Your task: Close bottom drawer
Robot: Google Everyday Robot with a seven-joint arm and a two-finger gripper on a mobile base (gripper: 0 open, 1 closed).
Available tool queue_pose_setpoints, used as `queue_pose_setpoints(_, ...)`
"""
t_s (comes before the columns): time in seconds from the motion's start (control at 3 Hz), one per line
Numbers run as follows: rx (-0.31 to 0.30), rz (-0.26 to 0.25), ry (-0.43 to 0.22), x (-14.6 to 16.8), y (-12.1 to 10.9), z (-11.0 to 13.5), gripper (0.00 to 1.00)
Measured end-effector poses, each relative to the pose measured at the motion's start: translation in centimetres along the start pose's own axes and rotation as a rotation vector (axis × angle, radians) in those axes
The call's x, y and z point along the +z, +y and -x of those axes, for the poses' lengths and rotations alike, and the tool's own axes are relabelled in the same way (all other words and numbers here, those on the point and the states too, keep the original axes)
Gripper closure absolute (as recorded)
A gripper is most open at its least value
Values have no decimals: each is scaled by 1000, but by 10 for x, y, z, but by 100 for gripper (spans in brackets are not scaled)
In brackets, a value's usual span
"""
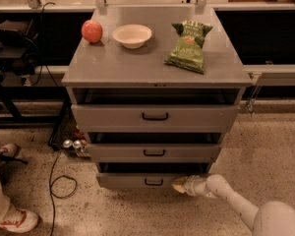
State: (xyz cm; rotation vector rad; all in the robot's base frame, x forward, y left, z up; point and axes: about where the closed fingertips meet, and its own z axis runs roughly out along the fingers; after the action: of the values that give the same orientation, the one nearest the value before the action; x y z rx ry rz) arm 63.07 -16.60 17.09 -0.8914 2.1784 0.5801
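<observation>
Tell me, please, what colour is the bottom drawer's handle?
Black handle, camera view; gripper at the front of the bottom drawer.

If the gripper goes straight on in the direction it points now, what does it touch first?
Most likely the front of the bottom drawer. The gripper sits low at that drawer's right end, pointing left along the front panel toward its black handle. Depth is unclear, so the two may be in contact now.

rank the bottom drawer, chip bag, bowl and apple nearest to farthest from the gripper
The gripper is low down, at the right end of the bottom drawer front.
1. bottom drawer, right beside it
2. chip bag, cabinet top, right
3. bowl, top, left of centre
4. apple, top, far left
</observation>
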Motion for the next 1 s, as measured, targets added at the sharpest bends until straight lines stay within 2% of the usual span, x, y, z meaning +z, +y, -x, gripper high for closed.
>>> queue_pose_setpoints(0.33,-13,-8,-27,3,-9,10,100)
queue_pose_setpoints(0.67,-16,-17,-27,-3,-6,9,100)
queue_pose_setpoints(1.0,-1,-86,16,-52,-7,-9,100)
